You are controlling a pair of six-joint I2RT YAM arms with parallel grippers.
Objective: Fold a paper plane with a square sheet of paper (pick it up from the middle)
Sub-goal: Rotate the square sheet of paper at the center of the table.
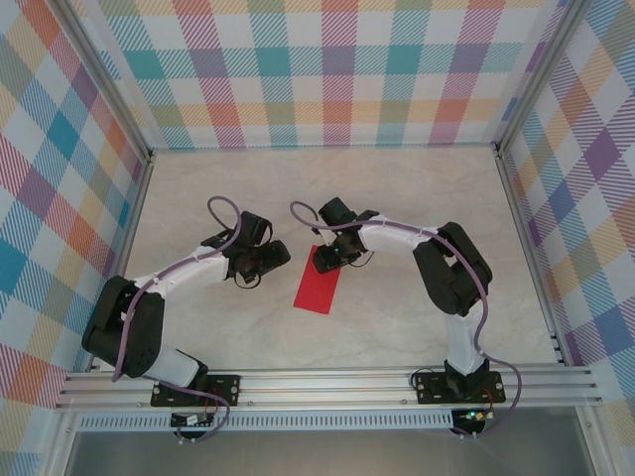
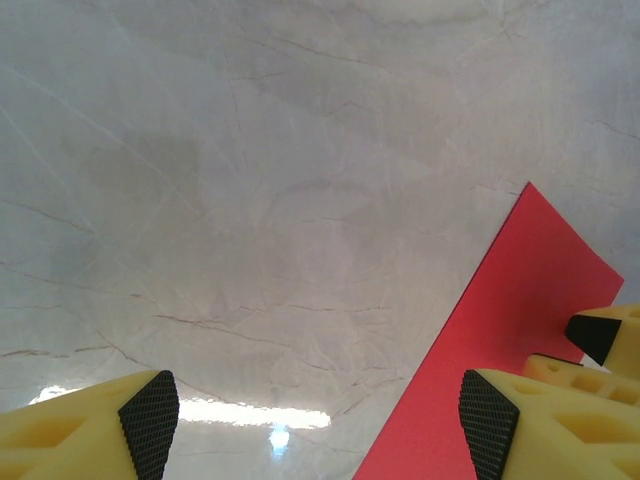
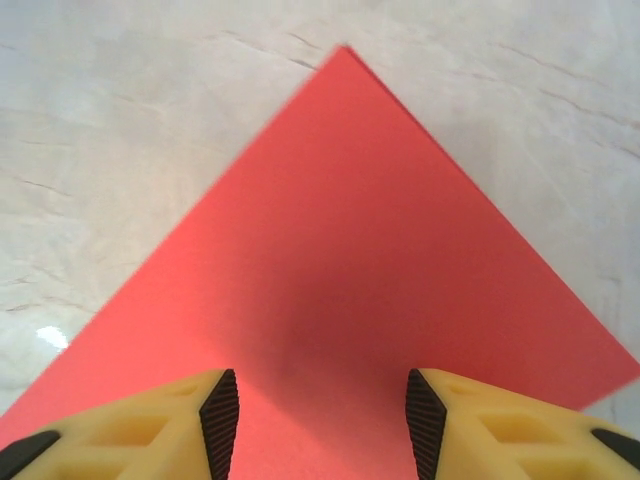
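Left gripper (image 1: 263, 260) (image 2: 320, 425): hangs low over the bare marble table (image 1: 198, 198), close beside the left edge of the red sheet. Stands with jaws wide apart, the black pads (image 2: 150, 420) facing each other across an empty gap. Grips nothing.

Sheet of paper (image 1: 319, 288) (image 2: 510, 330) (image 3: 340, 250): lies flat on the table near the middle, between the two grippers, red side up. Reads from above as a narrow rectangle, with its far end tucked under the right gripper and its near end pointing toward the arm bases. Shows one sharp corner aimed away in the right wrist view.

Right gripper (image 1: 327, 256) (image 3: 322, 420): sits directly over the far end of the sheet. Stands with jaws partly apart, the yellow fingers (image 3: 150, 430) flanking a strip of flat red paper and throwing a soft shadow onto it. Pinches no fold or edge between the pads. Cannot tell whether the fingertips press on the paper or stop just above it.
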